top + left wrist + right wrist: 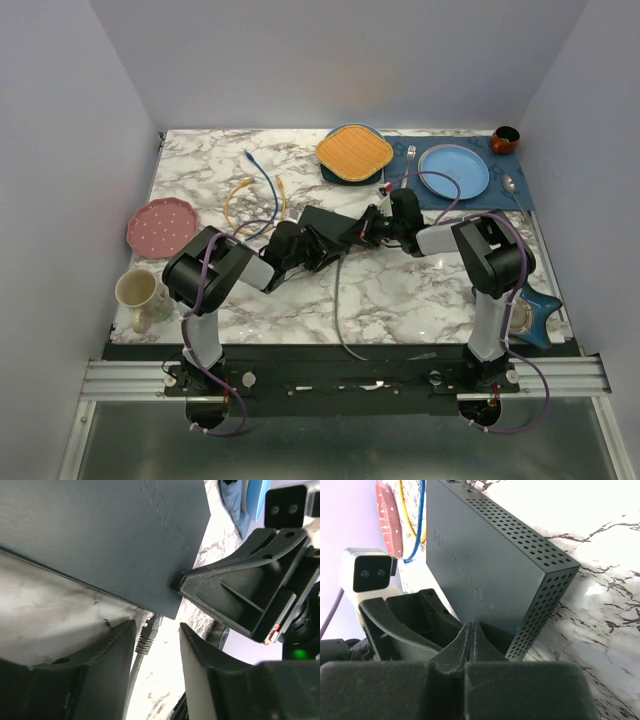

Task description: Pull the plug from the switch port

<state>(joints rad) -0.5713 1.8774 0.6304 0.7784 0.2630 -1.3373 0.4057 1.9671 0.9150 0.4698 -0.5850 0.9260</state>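
The switch [328, 221] is a flat black box in the middle of the table. It fills the upper left of the left wrist view [100, 530] and shows perforated sides in the right wrist view [495, 565]. A grey plug [150, 629] sits in a port on its near edge, and its grey cable [337, 300] runs toward the table's front. My left gripper [156, 625] is open, with one finger on either side of the plug and neither closed on it. My right gripper [472, 626] is shut and empty, its tips resting on the switch's top near a corner [182, 582].
Loose yellow cable [240, 205] and blue cable [265, 175] lie to the left of the switch. A pink plate [158, 226] and cream mug [138, 292] are at the left. An orange dish [354, 151], blue plate [454, 171] on a blue mat, brown cup [505, 139] and star-shaped dish [530, 312] are at the right.
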